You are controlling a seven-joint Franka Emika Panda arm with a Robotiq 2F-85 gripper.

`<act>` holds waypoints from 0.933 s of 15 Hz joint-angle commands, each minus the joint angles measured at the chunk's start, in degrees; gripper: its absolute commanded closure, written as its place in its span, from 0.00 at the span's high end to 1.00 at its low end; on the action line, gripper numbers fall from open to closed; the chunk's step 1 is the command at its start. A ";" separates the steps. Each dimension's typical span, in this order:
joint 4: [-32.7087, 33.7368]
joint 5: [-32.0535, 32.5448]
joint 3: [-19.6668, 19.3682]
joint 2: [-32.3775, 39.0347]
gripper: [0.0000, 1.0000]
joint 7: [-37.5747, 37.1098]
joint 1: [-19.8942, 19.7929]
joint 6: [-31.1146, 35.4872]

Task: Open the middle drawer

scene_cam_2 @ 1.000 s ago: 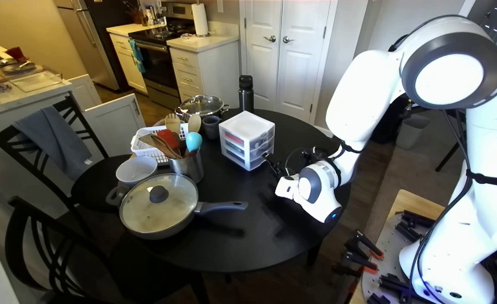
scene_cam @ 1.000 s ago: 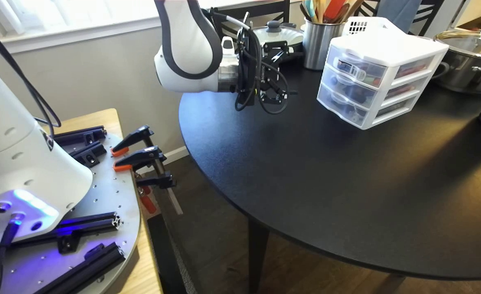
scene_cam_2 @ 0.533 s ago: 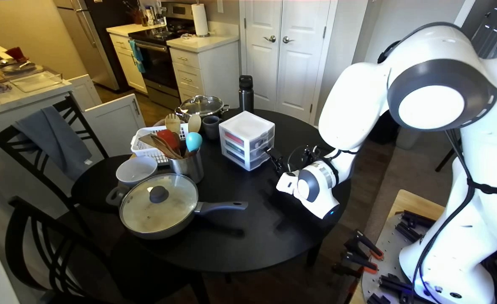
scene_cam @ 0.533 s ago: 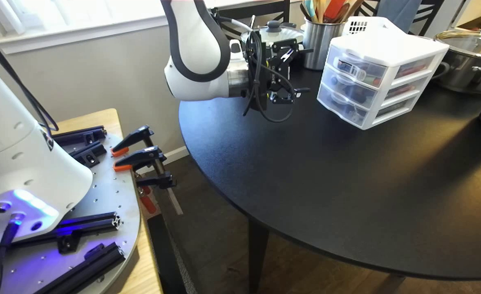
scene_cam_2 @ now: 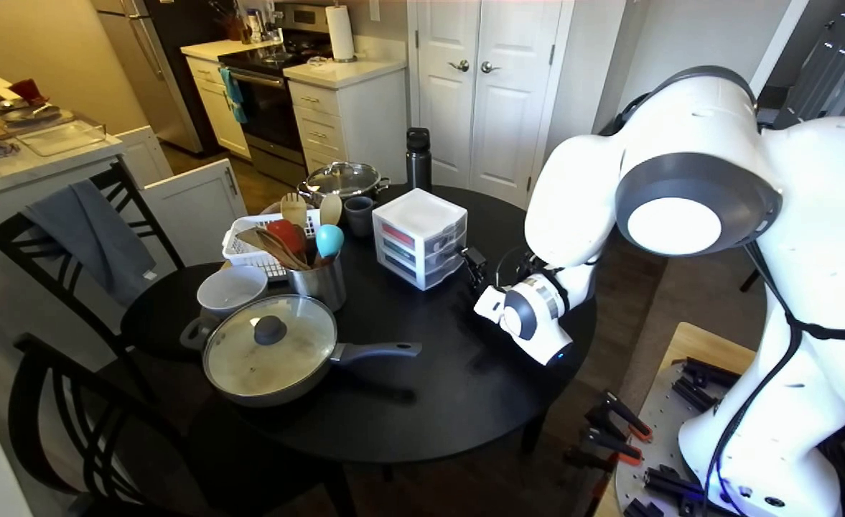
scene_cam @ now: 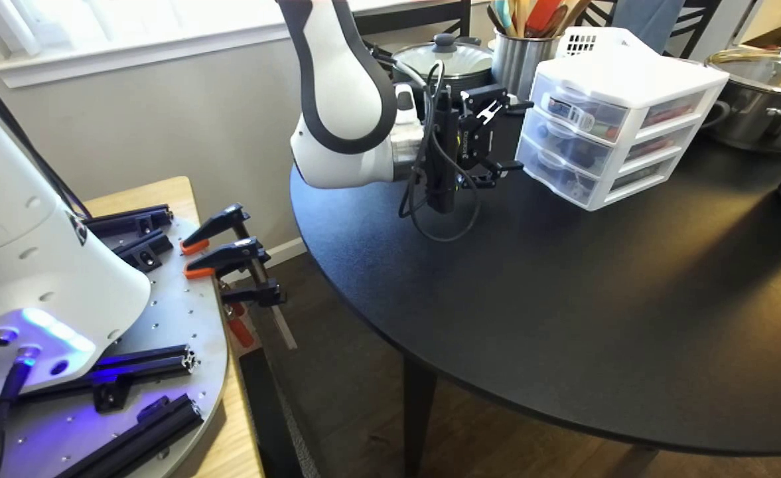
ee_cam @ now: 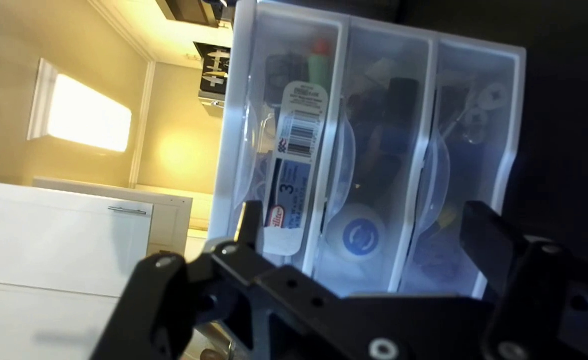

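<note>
The middle drawer (scene_cam: 566, 147) is the second of three translucent drawers in a white-framed unit (scene_cam: 619, 76). It also shows in an exterior view (scene_cam_2: 442, 260) and, with the unit on its side, in the wrist view (ee_cam: 388, 135). It is shut, with dark items and a round blue-and-white thing behind its front. Its curved clear handle lip (ee_cam: 344, 165) shows there. The top drawer (ee_cam: 294, 120) and bottom drawer (ee_cam: 466, 130) are shut too. My gripper (ee_cam: 362, 215) is open and empty, facing the drawer fronts. Its fingers span wide across them. In an exterior view the gripper (scene_cam: 520, 136) is just short of the unit.
The unit stands on a round black table (scene_cam: 529, 318). A steel utensil holder (scene_cam: 519, 73), a lidded pan (scene_cam_2: 271, 352), a white basket (scene_cam_2: 250, 248), a bowl (scene_cam_2: 232, 289), a steel pot (scene_cam: 768, 106) and a dark bottle (scene_cam_2: 418, 161) stand around it.
My gripper has moved toward the drawer fronts and a little lower over the last second, staying open. The drawer unit has not moved and its drawers remain shut.
</note>
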State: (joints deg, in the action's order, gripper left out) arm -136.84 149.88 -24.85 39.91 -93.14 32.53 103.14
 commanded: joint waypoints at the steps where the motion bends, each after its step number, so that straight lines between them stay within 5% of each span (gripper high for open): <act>1: -0.59 0.00 -3.13 0.42 1.00 -1.56 3.02 -1.00; 7: 0.32 -0.01 -7.11 1.43 1.00 -1.77 6.69 -0.06; 14: 5.43 -0.01 -8.10 4.69 1.00 -0.60 5.77 3.70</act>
State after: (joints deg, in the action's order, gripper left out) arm -134.12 149.87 -31.56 42.36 -93.50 37.90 104.36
